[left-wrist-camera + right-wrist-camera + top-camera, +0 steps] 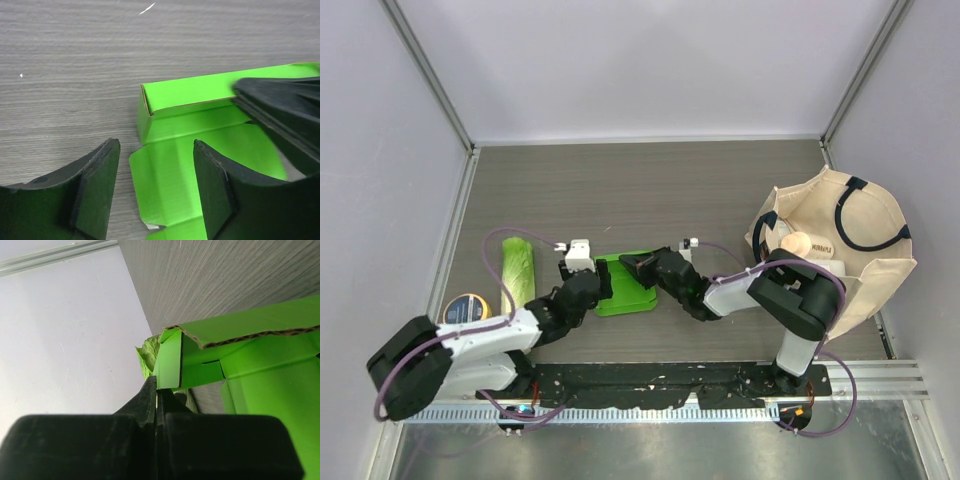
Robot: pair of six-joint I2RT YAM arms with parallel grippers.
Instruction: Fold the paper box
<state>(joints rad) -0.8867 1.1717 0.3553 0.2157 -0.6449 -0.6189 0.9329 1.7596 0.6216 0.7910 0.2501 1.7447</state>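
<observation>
The paper box (625,288) is bright green cardboard, lying on the table between the two arms with one long wall folded upright. In the left wrist view, that raised wall (200,95) stands behind a flat creased flap (165,185). My left gripper (156,150) is open and hovers over this flap, one finger on each side, holding nothing. My right gripper (157,387) is shut on the edge of an upright green panel (170,360) of the box. Its dark fingers (285,105) reach in from the right in the left wrist view.
A long pale-green cabbage (518,268) lies left of the box. A round tin (466,308) sits near the left arm. A beige tote bag (840,250) with dark handles stands at the right, beside the right arm. Grey walls enclose the table.
</observation>
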